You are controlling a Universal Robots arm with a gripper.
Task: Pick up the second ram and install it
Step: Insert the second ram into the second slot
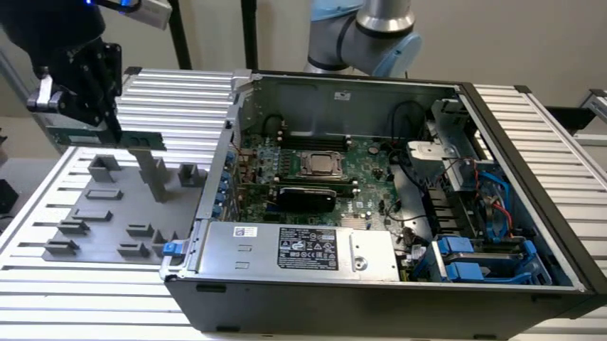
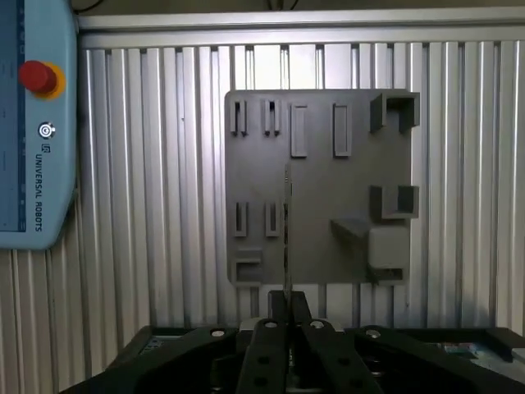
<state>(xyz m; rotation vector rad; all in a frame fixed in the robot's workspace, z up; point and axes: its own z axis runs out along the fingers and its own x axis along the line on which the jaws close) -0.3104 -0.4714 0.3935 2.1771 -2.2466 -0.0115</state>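
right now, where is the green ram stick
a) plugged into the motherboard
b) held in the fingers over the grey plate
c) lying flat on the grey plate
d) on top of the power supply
B: the fingers are shut on the ram stick, which hangs over the grey plate, outside the computer case.

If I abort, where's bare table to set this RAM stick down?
Bare ribbed table lies in front of the grey fixture plate, at the exterior view's left of the computer case. Crowded: the plate's blocks, under the held ram, and the case interior.
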